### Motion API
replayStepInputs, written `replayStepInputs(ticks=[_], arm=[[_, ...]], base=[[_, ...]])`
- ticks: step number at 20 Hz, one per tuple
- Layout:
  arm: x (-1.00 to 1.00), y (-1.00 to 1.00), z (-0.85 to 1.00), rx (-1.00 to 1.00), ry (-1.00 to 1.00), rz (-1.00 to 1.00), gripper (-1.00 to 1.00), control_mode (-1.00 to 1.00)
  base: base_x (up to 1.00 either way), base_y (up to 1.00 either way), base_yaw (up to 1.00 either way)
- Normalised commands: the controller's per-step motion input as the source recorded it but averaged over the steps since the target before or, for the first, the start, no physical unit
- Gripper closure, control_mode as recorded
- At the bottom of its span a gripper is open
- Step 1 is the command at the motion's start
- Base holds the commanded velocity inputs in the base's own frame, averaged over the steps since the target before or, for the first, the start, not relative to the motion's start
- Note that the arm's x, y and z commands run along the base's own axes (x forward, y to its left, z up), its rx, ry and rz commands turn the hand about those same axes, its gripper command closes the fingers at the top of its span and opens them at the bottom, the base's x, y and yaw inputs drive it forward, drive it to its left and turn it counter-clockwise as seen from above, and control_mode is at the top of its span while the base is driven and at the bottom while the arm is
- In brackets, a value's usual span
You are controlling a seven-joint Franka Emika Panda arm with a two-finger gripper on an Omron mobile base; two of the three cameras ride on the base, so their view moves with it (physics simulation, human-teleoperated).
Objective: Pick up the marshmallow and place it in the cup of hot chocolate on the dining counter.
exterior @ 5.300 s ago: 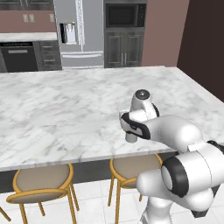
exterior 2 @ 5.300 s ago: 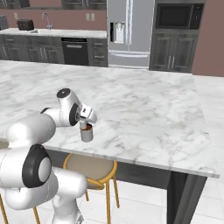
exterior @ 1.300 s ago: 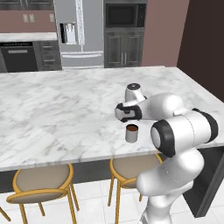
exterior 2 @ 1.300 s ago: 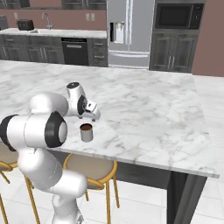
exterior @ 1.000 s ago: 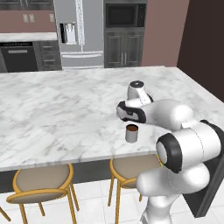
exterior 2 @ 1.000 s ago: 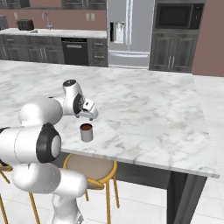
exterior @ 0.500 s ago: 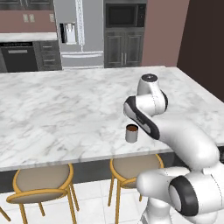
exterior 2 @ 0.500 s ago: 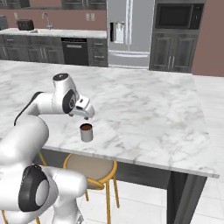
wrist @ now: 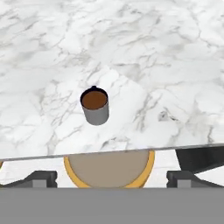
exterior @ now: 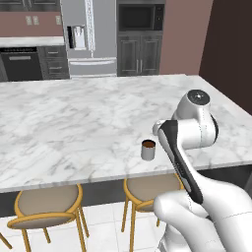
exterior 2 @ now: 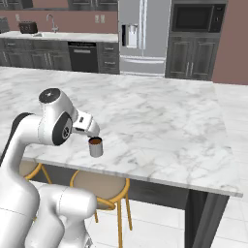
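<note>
Marshmallow is nowhere you can see; small grey cup of brown hot chocolate (wrist: pixel 95 106) sits below your gripper (exterior 2: pixel 92 128), grip unclear, so reaching may tip it.

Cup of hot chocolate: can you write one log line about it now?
cup of hot chocolate: upright, near dining counter edge | top: brown liquid | claw: open, raised near cup

Steel fridge (exterior: pixel 90 37), dark cabinets (exterior: pixel 141 53), stools (exterior: pixel 47 209)

I stood in a home kitchen: a long white grey-veined marble island counter (exterior: pixel 74 123), round bar stools (exterior: pixel 47 209) near me, a steel double-door refrigerator (exterior 2: pixel 144 36) and dark cabinets (exterior 2: pixel 191 57) far behind.
</note>
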Motion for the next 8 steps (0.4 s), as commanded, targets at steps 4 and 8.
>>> replayStepInputs(ticks=[4,8], arm=[[-0.6,0.01,0.77,0.0,-0.3,0.0,-1.0,-1.0],[-0.16,0.06,0.85,0.0,-0.07,0.0,-1.0,-1.0]], base=[[0.0,0.0,0.0],[0.0,0.0,0.0]])
